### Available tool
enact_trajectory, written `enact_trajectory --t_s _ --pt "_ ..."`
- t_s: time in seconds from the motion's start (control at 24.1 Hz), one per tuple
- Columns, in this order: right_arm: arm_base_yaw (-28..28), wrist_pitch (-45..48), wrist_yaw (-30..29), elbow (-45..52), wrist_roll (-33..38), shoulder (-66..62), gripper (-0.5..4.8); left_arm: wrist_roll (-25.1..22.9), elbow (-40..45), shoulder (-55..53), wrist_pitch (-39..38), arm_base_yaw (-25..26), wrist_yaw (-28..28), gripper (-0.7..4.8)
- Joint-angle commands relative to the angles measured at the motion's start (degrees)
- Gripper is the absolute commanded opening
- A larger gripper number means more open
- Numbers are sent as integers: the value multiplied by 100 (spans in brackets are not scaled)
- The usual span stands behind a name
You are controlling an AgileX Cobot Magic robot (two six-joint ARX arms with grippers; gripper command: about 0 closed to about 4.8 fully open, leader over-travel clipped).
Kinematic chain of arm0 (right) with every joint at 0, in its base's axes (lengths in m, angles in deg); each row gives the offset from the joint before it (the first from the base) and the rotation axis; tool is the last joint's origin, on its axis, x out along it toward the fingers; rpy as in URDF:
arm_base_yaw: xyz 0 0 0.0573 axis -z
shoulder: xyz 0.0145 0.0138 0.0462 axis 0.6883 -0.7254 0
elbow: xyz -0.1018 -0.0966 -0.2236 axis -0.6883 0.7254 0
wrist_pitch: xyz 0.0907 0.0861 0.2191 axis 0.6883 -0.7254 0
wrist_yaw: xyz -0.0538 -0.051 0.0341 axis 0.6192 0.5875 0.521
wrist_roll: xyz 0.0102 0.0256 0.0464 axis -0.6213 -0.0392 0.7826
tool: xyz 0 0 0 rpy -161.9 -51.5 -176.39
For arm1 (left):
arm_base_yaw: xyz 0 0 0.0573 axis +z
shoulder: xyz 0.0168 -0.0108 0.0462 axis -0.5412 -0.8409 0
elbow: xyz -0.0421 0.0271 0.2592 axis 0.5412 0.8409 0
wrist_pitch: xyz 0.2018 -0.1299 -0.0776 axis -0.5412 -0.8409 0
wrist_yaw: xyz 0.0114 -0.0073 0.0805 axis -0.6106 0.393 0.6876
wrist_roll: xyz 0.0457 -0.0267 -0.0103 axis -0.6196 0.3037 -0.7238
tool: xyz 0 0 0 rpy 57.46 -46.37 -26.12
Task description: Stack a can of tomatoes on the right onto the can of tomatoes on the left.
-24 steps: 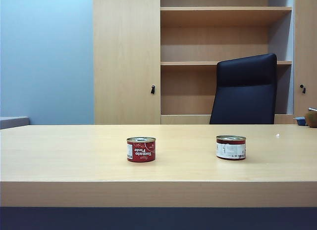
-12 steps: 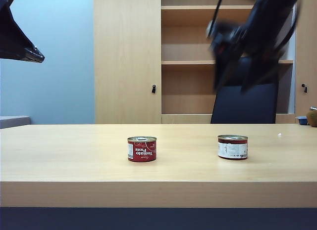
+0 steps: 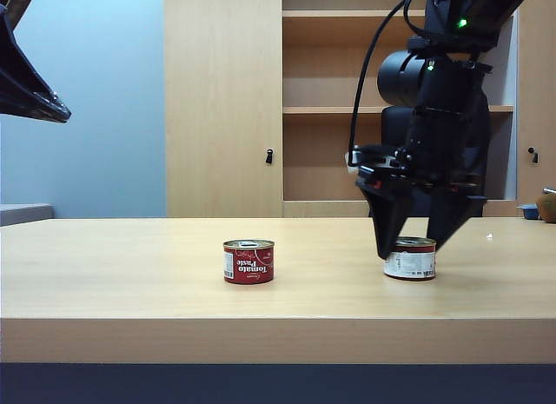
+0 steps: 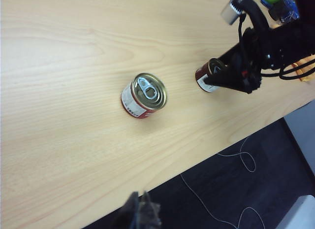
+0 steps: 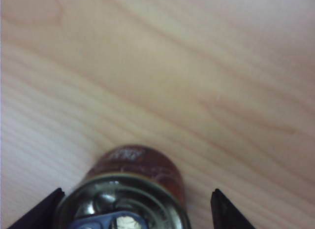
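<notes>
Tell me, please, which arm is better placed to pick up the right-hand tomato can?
The right: its pincer is open astride the right can. The left pincer hangs high at the table's far left, away from both cans.

The tabletop [image 3: 130, 265] is pale wood-grain with a smooth, satin finish. Both cans, the left can [image 3: 248, 261] and the right can [image 3: 410, 263], have shiny metal lids and glossy printed paper labels. The right hand [image 3: 408, 239] looks like matt black plastic. The cabinet [image 3: 222, 100] behind is light matt wood.
</notes>
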Motion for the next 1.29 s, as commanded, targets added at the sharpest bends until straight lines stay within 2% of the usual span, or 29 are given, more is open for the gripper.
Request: enact_trajectory --t_s 0.04,0.17,0.25,0.42,0.54,0.75,0.96,1.16,1.25,1.29 --pt "-11 -111 4 -22 0 35 356 -7 -26 26 35 2 -37 -4" --pt "-11 -256 4 -22 0 37 230 -7 -26 26 35 2 -37 -4" --pt "-11 -315 -4 -24 0 37 197 -7 -26 26 33 2 -37 -4" --pt "-188 -367 -455 -208 160 164 198 -4 -26 31 44 2 -44 -4" --pt "-728 -446 -623 -776 466 212 199 -4 -28 31 232 4 -35 -4" --pt "-1545 256 -186 -1058 476 188 199 -2 -28 48 413 7 -35 -4" --pt "-1921 570 57 -1058 501 -42 198 46 -31 144 389 7 -39 -4" --pt "-2017 713 149 -1058 498 -393 206 61 -31 306 343 4 -170 -4" --pt "-2017 721 144 -1058 498 -431 281 61 -31 317 361 7 -168 -4" --pt "-2017 721 146 -1060 498 -428 369 61 -31 317 361 4 -170 -4"
